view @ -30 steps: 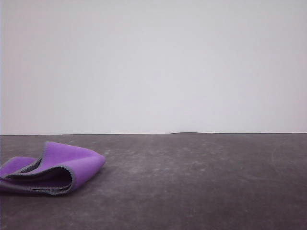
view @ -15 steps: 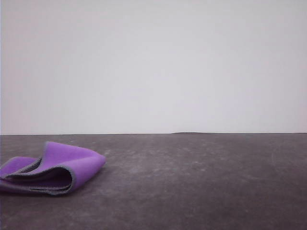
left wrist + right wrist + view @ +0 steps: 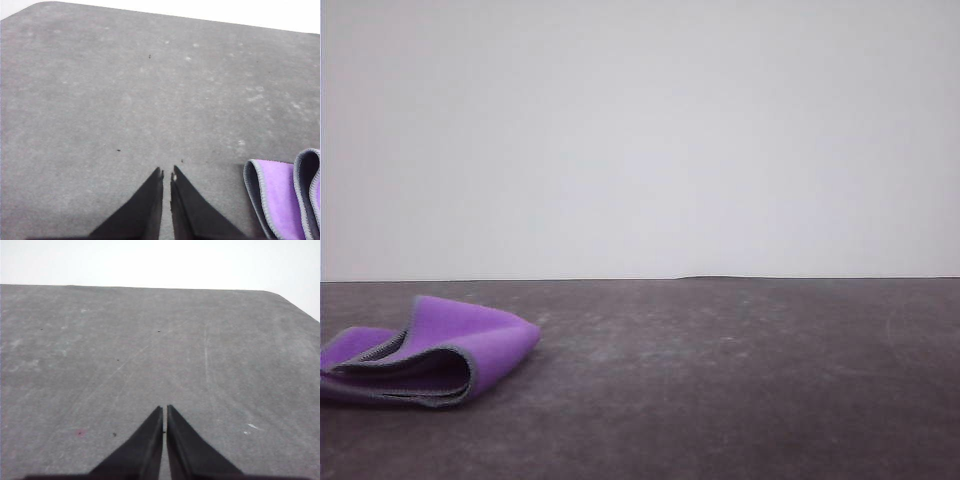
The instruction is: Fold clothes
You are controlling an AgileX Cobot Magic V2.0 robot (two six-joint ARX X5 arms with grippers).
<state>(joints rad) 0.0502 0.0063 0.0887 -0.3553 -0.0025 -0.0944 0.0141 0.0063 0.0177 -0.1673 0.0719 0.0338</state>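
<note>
The clothes (image 3: 430, 350) are one thick cloth lying loosely folded over itself at the front left of the dark table, purple face outward with a grey stitched edge and a dark inner face. In the left wrist view a corner of the cloth (image 3: 287, 200) lies beside my left gripper (image 3: 166, 174), apart from it by a strip of bare table. That gripper's black fingers are shut with nothing between them. My right gripper (image 3: 165, 409) hovers over bare table, fingers shut and holding nothing.
The dark grey table (image 3: 740, 380) is scuffed with pale marks and runs back to a plain white wall. Its far rounded corners show in both wrist views (image 3: 35, 7) (image 3: 280, 294).
</note>
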